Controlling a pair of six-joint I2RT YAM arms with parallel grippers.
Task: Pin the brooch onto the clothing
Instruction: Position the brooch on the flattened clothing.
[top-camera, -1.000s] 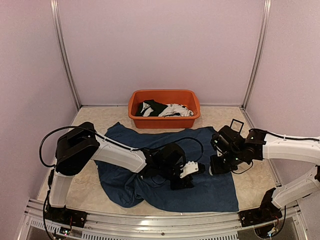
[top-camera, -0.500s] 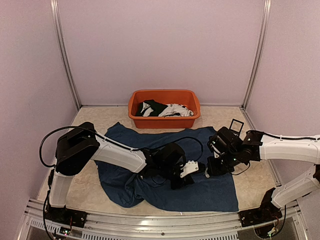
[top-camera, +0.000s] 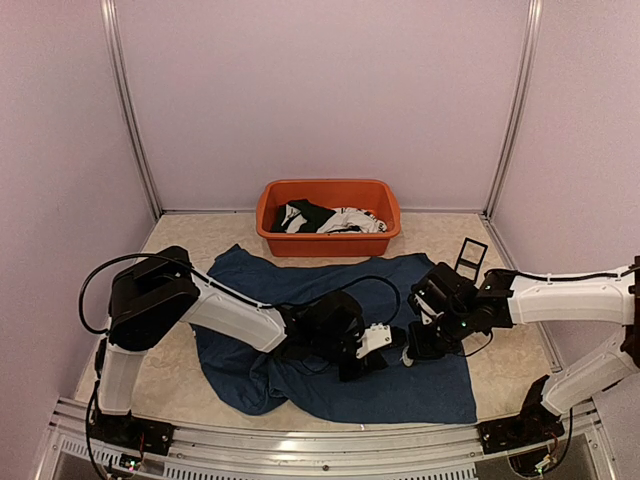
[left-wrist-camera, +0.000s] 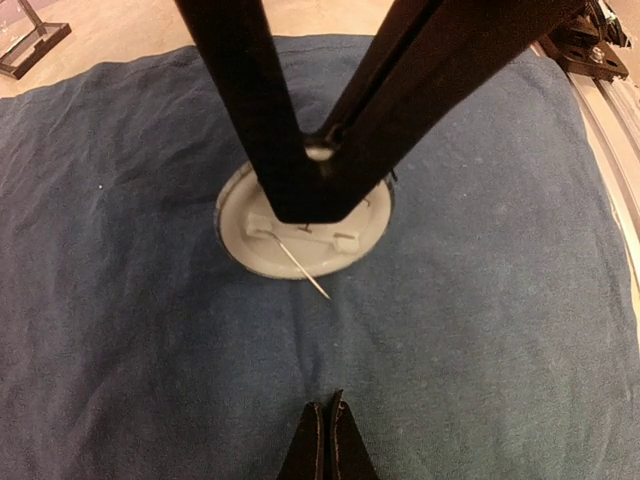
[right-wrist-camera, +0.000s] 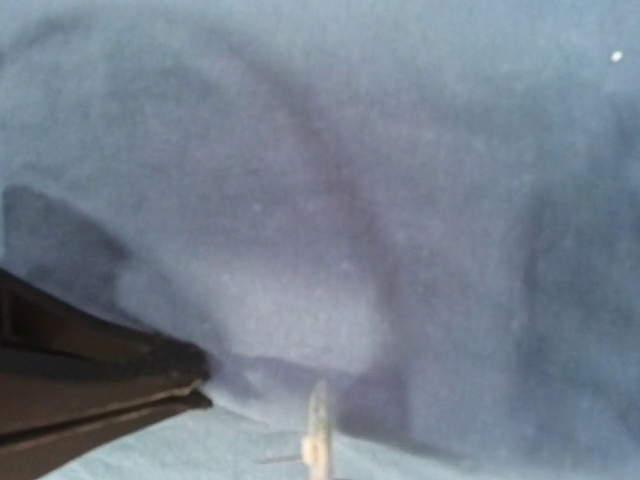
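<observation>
The clothing (top-camera: 440, 385), a navy T-shirt, lies spread on the table. In the left wrist view my left gripper (left-wrist-camera: 330, 425) is shut at the bottom edge, pinching a small crease of the clothing (left-wrist-camera: 130, 330) that runs toward the brooch. The brooch (left-wrist-camera: 262, 245) is a round white disc held on edge, its back facing my left gripper, with its pin open and pointing at my left fingertips. My right gripper (top-camera: 411, 351) comes down from above, shut on the brooch. In the right wrist view the brooch (right-wrist-camera: 318, 440) shows edge-on at the bottom, with the left gripper's fingers (right-wrist-camera: 110, 375) at the left on the cloth.
An orange tub (top-camera: 328, 238) with black and white garments stands behind the shirt. A small black frame stand (top-camera: 472, 252) sits at the right back, also seen as the stand (left-wrist-camera: 25, 40) in the left wrist view. The metal rail (top-camera: 300, 440) runs along the near edge.
My left gripper has shut on the cloth. My right gripper has moved left with the brooch, closing in on the left gripper.
</observation>
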